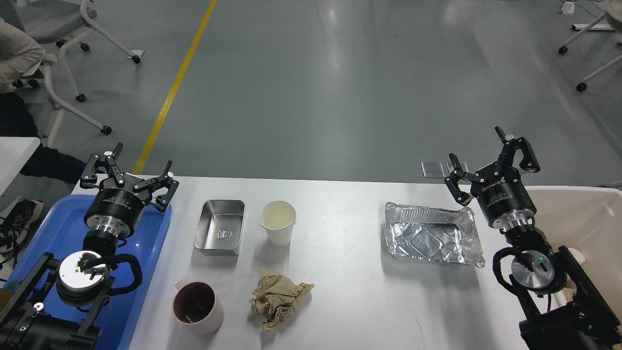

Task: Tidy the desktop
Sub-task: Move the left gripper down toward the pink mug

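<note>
A: Where does the smooth matte white rectangular surface (350,291) sit?

B: It fills the lower middle of the head view, with a blue plastic tray (63,233) at its left edge and a cream-white plastic bin (583,214) at its right.

A: What lies on it?

B: A shiny rectangular steel dish (219,227) stands just beside a white paper cup (277,222). Nearer the robot are a pink round mug (198,307) and a crumpled wad of brown paper (278,299), apart from each other. A crinkled aluminium foil tray (432,235) rests well to the right.

A: And the arms?

B: The left pincer (129,177) hangs above the blue tray's far corner, fingers spread, gripping nothing. The right pincer (491,163) hovers past the foil tray's far right corner, fingers likewise spread and empty.
</note>
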Robot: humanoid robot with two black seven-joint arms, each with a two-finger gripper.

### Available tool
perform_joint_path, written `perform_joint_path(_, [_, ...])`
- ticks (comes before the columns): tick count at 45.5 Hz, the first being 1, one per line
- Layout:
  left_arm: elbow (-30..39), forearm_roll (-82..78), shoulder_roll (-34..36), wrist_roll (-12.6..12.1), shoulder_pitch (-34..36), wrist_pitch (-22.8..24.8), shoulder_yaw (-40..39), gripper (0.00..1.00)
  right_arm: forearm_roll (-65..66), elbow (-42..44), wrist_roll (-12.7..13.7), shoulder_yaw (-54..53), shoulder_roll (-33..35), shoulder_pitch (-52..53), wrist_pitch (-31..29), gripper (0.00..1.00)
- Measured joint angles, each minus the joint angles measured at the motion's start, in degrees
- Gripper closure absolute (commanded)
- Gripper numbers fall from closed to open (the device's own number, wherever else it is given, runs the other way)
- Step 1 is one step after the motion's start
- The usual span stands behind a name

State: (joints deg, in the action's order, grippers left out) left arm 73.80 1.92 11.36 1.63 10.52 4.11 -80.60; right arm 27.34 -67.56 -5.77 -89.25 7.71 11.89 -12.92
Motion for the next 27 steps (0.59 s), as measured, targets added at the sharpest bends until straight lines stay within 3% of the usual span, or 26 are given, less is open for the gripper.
perform_joint_path(27, [-0.19, -0.45, -0.43, 0.57, 0.8, -0.6, -0.11, 0.03, -0.09, 0.05, 0.02, -1.46, 0.03, -0.37, 0.09, 0.0])
